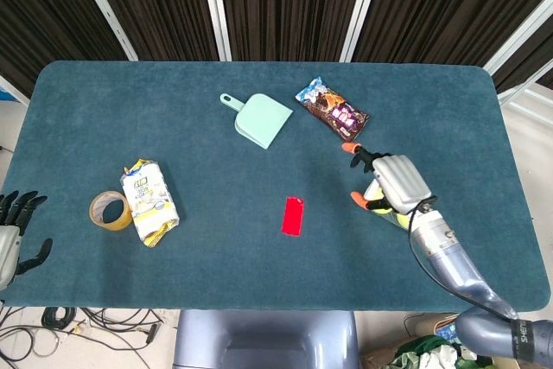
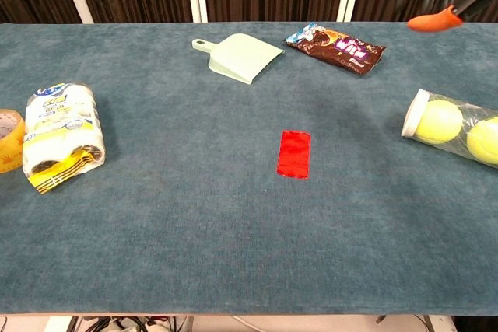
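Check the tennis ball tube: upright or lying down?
Lying down. The tennis ball tube rests on its side on the table, white cap end facing left, two balls inside.

Silver right hand (image 1: 397, 184) with black, orange-tipped fingers (image 1: 356, 200).

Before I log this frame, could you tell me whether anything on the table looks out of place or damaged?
Nothing stands out. The tennis ball tube lies on its side under the right hand, and the snack bag, dustpan and tape roll rest flat, intact.
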Available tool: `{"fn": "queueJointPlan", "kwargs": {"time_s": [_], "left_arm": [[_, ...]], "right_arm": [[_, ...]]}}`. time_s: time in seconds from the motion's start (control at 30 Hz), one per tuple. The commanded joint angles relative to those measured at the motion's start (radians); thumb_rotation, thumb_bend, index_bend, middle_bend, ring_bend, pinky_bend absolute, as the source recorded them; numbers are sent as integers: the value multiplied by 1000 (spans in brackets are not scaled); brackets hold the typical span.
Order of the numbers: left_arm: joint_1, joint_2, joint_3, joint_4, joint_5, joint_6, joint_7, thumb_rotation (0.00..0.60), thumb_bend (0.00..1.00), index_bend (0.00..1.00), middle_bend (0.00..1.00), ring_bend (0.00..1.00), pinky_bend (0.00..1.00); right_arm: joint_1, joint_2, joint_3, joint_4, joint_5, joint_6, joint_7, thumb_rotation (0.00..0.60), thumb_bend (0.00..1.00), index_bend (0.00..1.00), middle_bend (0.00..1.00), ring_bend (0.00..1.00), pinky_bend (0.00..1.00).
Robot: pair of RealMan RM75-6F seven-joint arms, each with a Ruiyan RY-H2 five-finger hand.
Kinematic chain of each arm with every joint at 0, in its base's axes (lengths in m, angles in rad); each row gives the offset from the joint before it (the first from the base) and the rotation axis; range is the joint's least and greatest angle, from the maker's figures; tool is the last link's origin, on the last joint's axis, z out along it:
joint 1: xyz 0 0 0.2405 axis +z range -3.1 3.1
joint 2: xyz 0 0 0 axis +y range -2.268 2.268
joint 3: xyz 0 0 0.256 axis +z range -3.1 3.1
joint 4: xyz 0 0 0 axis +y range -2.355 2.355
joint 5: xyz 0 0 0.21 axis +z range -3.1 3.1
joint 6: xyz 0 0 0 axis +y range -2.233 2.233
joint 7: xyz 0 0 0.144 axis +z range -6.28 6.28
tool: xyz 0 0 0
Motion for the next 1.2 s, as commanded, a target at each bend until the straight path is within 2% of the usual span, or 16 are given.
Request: {"fn": "queueJointPlan", "kwargs": {"time_s": [0.03, 0.13, 0.2, 0.47, 0.67, 0.9, 1.2], "left_arm": [[0, -1, -1, 2, -2, 0, -3, 600, 370, 158, 108, 6, 21], [-3, -1, -2, 3, -7, -8, -1, 600, 370, 158, 107, 6, 22], [-5, 0, -2, 2, -11, -13, -1, 600, 370, 158, 107, 6, 22], [-5, 2, -2, 1, -10, -13, -2, 600, 369, 157, 107, 6, 28], [-6, 2, -1, 1, -13, -17, 1, 600, 369, 158, 107, 6, 31], [-7, 4, -2, 1, -14, -18, -5, 600, 370, 158, 106, 6, 32], [-9, 5, -1, 1, -15, -22, -5, 600, 369, 158, 104, 6, 31]], "right_arm": [[48, -13, -4, -61, 150, -102, 4, 600, 378, 294, 751, 825, 905], [91, 5, -17, -75, 230, -177, -23, 600, 378, 314, 831, 894, 958], [117, -5, -29, -74, 273, -183, -57, 600, 378, 333, 867, 925, 979], [221, -123, -71, -33, 508, -135, -183, 600, 323, 363, 911, 962, 1000], [295, -244, -64, 25, 671, -21, -270, 600, 381, 393, 928, 979, 1000], [337, -336, -59, 119, 796, 5, -317, 600, 381, 393, 929, 980, 1000], [349, -403, -35, 221, 840, -16, -315, 600, 382, 393, 929, 980, 1000]]}}
